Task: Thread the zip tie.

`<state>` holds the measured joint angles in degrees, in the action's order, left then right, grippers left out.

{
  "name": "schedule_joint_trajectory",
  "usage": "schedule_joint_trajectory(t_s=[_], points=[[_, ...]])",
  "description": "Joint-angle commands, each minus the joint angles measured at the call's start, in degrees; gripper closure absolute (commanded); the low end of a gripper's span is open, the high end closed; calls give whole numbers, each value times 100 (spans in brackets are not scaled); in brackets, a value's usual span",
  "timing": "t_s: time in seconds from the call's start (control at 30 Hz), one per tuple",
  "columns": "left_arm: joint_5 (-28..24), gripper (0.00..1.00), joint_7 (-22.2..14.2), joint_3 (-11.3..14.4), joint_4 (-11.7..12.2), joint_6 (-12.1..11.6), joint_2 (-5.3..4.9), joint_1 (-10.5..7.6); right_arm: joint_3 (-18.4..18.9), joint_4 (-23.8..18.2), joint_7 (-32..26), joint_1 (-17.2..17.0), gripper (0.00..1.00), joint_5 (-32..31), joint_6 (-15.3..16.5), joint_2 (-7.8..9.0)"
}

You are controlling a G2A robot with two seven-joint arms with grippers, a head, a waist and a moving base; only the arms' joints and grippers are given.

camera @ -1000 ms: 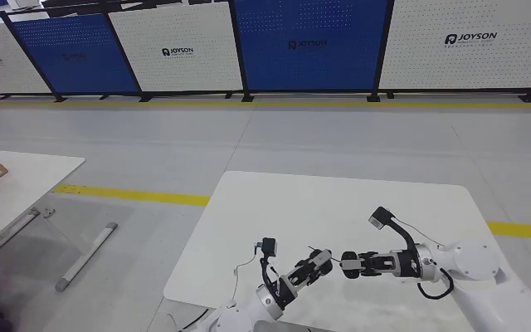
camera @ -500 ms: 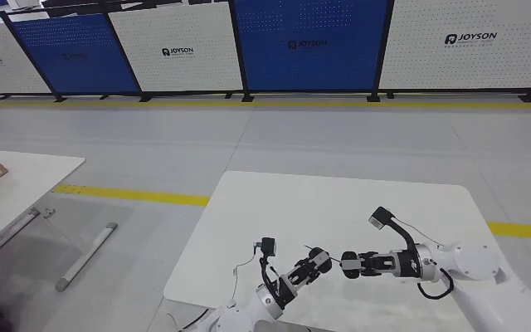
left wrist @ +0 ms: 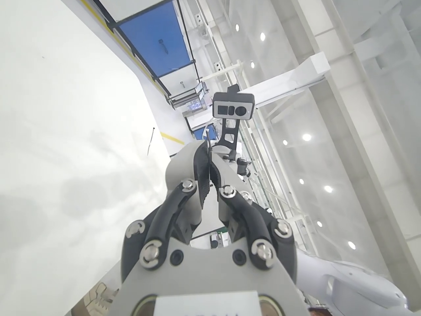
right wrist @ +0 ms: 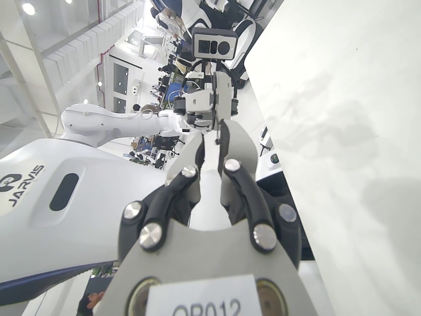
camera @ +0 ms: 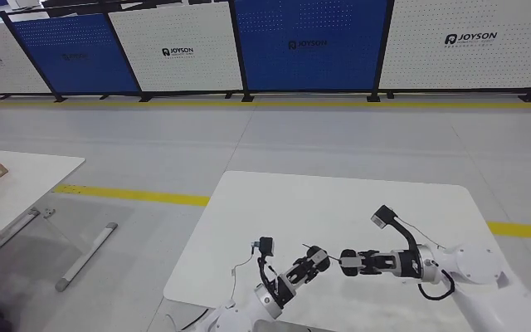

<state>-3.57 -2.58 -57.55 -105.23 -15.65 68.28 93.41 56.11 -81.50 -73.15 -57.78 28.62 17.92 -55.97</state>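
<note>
We see two claws held tip to tip, up in the air over the near part of the white worktop (camera: 332,207). We think they face each other like this so that one end of the zip tie (left wrist: 209,139) can be pushed into the little hole at its other end. That job needs both ends held steady and lined up.

The left claw (left wrist: 207,152) is squeezed tight. The zip tie is a thin black strip pinched between its ribbed pads. It pokes out just past the tips, toward the other claw. A thin black piece also sticks out to one side over the worktop. We think it is the long part of the same tie, but it is too thin to be sure.

The right claw (right wrist: 213,133) is nearly closed, with just a thin gap. A small dark bit sits at its tips, but the claw is opening, so we think it is letting go of the tie. We cannot tell which end it had.

The tie is not lying on the worktop. It is up between the two claws, right at their tips.
</note>
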Motion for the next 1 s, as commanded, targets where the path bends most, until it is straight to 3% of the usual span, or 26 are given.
schedule_joint_trajectory(t_s=[0.0, 0.13, 0.23, 0.3, 0.67, 0.73, 0.8, 0.83, 0.87, 0.93, 0.97], points=[[110, 100, 273, 14, -12, 101, 15, 12, 219, -38, 71, -121, 0, -2, 38, 53], [497, 100, 961, 116, 64, 460, 72, -19, 786, -255, 220, -464, 0, -166, -38, 206], [760, 100, 1566, 352, 151, 800, 156, -91, 1285, -576, 430, -828, 0, -456, -309, 341], [743, 100, 1749, 526, 232, 957, 216, -174, 1330, -618, 445, -868, 0, -460, -333, 352], [562, 100, 1759, 507, 244, 992, 230, -184, 1330, -618, 445, -868, 0, -460, -333, 352], [-71, 100, 1646, 497, 221, 1161, 274, -255, 1330, -618, 445, -868, 0, -460, -333, 352], [-123, 100, 1601, 483, 264, 1361, 297, -428, 1330, -618, 445, -868, 0, -460, -333, 352], [29, 100, 1512, 534, 301, 1412, 302, -504, 1330, -618, 445, -868, 0, -460, -333, 352], [421, 100, 1201, 597, 377, 1480, 286, -648, 1330, -618, 445, -868, 0, -460, -333, 352], [747, 100, 900, 574, 425, 1366, 258, -752, 1330, -618, 445, -868, 0, -460, -333, 352], [889, 100, 513, 483, 433, 1311, 215, -810, 1330, -618, 445, -868, 0, -460, -333, 352]])
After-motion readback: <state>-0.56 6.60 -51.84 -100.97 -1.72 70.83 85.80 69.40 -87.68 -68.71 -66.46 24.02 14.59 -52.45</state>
